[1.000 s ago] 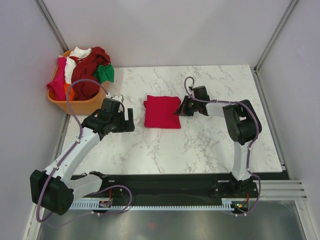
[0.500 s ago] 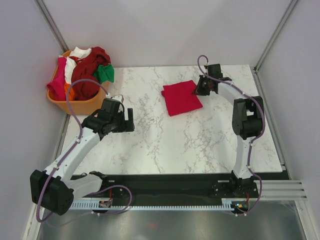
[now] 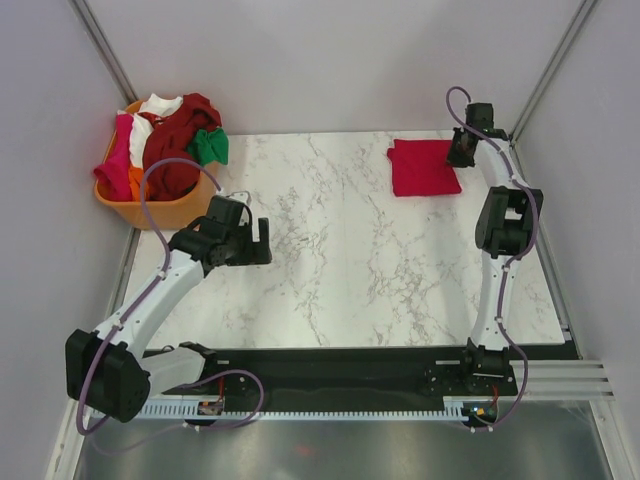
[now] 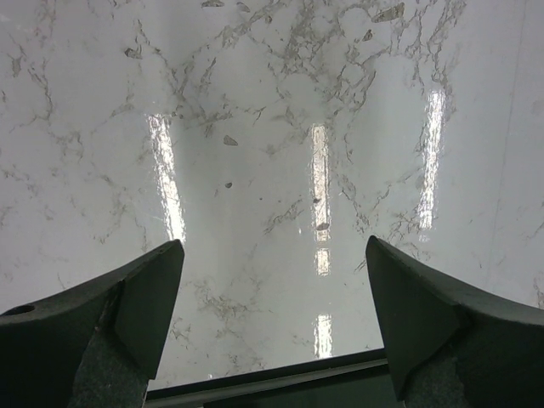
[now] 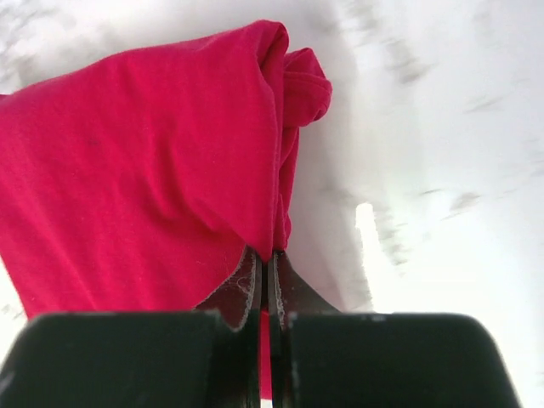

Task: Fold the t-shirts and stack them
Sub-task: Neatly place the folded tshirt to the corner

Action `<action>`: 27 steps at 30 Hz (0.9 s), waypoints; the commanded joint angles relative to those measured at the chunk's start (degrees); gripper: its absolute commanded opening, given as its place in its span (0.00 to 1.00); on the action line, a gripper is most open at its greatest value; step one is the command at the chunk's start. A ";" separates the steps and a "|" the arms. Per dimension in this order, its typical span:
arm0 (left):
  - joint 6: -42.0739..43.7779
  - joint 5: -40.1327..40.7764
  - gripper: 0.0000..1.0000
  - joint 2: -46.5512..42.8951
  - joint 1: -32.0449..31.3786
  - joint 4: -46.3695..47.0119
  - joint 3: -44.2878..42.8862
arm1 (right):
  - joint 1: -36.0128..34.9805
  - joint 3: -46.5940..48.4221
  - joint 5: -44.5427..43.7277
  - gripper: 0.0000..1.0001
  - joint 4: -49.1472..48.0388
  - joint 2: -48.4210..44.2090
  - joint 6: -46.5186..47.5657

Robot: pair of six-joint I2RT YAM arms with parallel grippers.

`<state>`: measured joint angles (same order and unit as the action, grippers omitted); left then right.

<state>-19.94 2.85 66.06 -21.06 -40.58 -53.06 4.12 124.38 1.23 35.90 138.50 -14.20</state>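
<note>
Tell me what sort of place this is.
Probably a robot test cell in a lab, not a home: a left arm and right arm bolted to a metal rail at a marble-patterned table, plain grey panels on three sides, and an orange basket of t-shirts.

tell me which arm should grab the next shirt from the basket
Left, probably. The left claw is open, empty and close to the orange basket of unfolded shirts. The right claw is shut on the folded red t-shirt at the far right corner.

Soft, matt red cloth on the shirt (image 3: pixel 424 167); smooth, shiny marble-look table (image 3: pixel 350 260); smooth orange plastic basket (image 3: pixel 165 213).
</note>
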 commanded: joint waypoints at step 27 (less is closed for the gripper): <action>2.19 -2.06 0.94 4.60 -0.12 1.38 0.67 | 10.64 16.96 -29.07 0.98 -13.49 3.21 7.00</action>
<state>-19.94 1.37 70.89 -21.08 -40.36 -52.42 14.55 138.74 -18.68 25.74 146.15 -6.04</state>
